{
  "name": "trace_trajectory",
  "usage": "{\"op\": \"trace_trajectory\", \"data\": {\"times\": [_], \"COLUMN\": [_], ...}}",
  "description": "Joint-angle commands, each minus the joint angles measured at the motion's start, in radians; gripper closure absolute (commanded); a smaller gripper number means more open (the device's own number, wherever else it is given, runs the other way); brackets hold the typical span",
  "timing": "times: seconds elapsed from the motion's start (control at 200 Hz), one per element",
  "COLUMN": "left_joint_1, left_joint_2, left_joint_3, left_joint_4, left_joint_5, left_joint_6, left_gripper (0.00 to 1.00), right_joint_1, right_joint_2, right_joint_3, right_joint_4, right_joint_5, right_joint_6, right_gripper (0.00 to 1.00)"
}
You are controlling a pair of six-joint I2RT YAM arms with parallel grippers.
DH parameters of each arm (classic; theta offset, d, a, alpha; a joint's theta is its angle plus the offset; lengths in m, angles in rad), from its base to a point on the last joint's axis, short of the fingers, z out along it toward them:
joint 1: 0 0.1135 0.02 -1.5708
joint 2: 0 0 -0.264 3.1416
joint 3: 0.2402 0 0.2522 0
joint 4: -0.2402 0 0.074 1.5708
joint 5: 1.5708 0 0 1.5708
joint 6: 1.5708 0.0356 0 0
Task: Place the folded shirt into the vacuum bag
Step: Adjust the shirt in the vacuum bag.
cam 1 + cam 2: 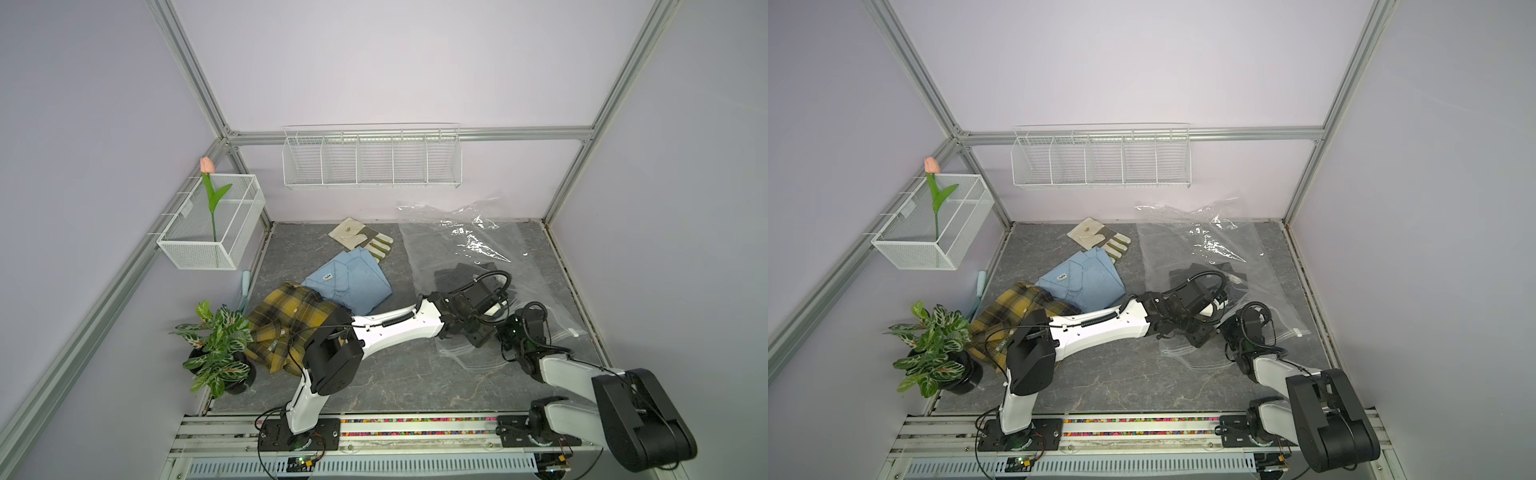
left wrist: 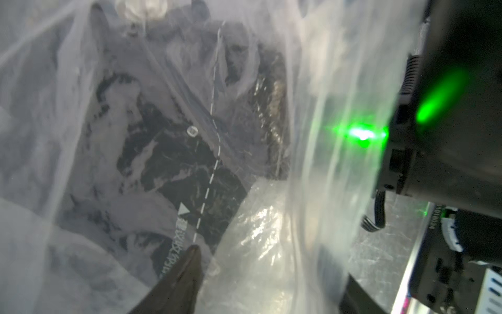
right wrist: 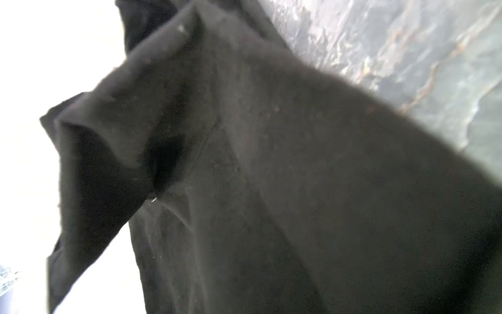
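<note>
The vacuum bag [image 1: 478, 245] [image 1: 1204, 249], clear and crinkled, lies at the right back of the table, its white slider clip [image 1: 575, 332] near the right edge. The folded shirt [image 1: 453, 276] [image 1: 1187, 270], black, shows through the film at the bag's mouth. My right gripper [image 1: 505, 332] is at that mouth, and black cloth [image 3: 271, 176] fills the right wrist view and hides its fingers. My left gripper [image 1: 473, 332] [image 2: 271, 266] sits beside it. Both of its fingertips [image 2: 190, 266] show, the jaws stand apart, and bag film [image 2: 258, 231] bunches between them.
A folded blue shirt [image 1: 349, 282], a yellow plaid shirt [image 1: 286, 324] and a work glove [image 1: 361, 239] lie left of the bag. A potted plant [image 1: 220, 345] stands at the front left. Wire baskets hang on the left wall [image 1: 212, 224] and back wall [image 1: 372, 160].
</note>
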Motion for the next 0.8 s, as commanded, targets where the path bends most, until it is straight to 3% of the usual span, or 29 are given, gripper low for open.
{"op": "trace_trajectory", "data": {"times": [0.0,0.085,0.185,0.475,0.795], "left_joint_1": [0.006,0.011,0.012,0.009,0.010], "left_joint_2": [0.020,-0.010,-0.072,-0.214,-0.314], "left_joint_3": [0.068,0.076,0.055,-0.004,-0.050], "left_joint_4": [0.040,0.040,0.068,0.101,0.196], "left_joint_5": [-0.085,-0.102,-0.076,-0.020,-0.131], "left_joint_6": [0.066,0.091,0.107,0.110,0.127], "left_gripper": [0.53,0.79,1.00,1.00,1.00], "right_joint_1": [-0.004,-0.008,-0.007,0.054,0.076], "right_joint_2": [0.027,0.061,0.122,0.238,0.250], "right_joint_3": [0.002,0.003,0.012,0.107,0.094], "right_joint_4": [0.066,0.100,0.162,0.208,0.118], "right_joint_5": [0.010,0.011,0.006,0.110,0.156], "right_joint_6": [0.020,0.017,0.024,0.049,0.062], "right_gripper": [0.92,0.93,0.93,0.93,0.93]}}
